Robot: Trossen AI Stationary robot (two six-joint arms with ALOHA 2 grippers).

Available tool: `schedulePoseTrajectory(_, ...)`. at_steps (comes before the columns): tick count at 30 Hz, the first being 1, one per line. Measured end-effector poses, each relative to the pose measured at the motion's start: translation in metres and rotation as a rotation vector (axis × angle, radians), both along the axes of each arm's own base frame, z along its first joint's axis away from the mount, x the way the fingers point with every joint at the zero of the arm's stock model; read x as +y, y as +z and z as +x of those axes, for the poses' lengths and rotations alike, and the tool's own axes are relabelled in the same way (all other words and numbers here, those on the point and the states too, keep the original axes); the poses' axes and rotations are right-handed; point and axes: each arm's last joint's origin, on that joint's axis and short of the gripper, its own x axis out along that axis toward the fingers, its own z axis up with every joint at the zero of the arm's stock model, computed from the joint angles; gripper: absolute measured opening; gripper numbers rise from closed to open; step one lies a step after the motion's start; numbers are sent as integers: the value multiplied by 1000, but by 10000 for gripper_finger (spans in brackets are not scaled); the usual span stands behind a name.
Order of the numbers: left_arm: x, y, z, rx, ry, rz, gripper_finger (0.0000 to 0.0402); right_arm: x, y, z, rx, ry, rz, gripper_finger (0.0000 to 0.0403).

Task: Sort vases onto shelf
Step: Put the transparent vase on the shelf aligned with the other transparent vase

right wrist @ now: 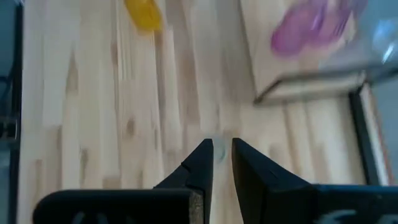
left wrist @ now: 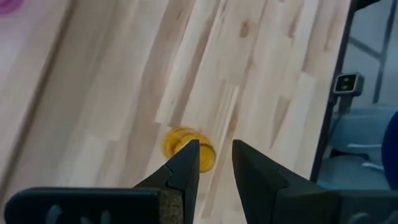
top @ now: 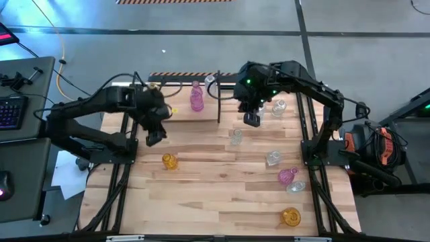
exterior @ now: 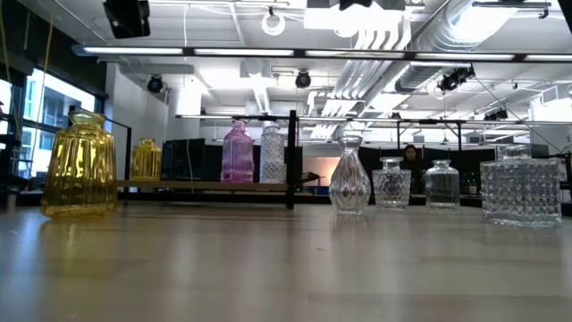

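Both grippers, left (top: 156, 138) and right (top: 251, 119), hang empty with narrow jaws; amber ribbed glass vase (top: 169, 161) at left's 5 o'clock.

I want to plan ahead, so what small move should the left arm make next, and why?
Probably lower the left gripper over the yellow vase: its jaws stand apart, empty, above the table with that vase just beyond them, off the shelf.

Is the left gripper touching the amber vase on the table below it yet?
Apart. In the left wrist view the left gripper hangs with empty fingers above the amber vase; in the high view it sits short of that vase, bare wood between.
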Motion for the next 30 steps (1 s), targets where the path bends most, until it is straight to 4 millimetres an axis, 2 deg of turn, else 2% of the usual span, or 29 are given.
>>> schedulePoseTrajectory(6, -13, -3, -10, 1, 32, 48, 88, 20, -34, 15, 127, -32, 67, 41)
schedulePoseTrajectory(11, -20, 6, -26, -63, 10, 66, 87, 35, -90, 36, 205, -38, 51, 41)
schedulePoseTrajectory(15, -24, 17, -53, -148, 0, 72, 87, 33, -131, 43, 228, -104, 75, 41)
schedulePoseTrajectory(18, -24, 25, -78, -235, 40, 82, 87, 28, -151, 44, 240, -160, 95, 41)
schedulePoseTrajectory(23, -25, 34, -118, -368, 119, 102, 87, 25, -171, 44, 244, -203, 167, 41)
schedulePoseTrajectory(30, -25, 36, -159, -505, 178, 123, 87, 18, -179, 46, 219, -226, 162, 68)
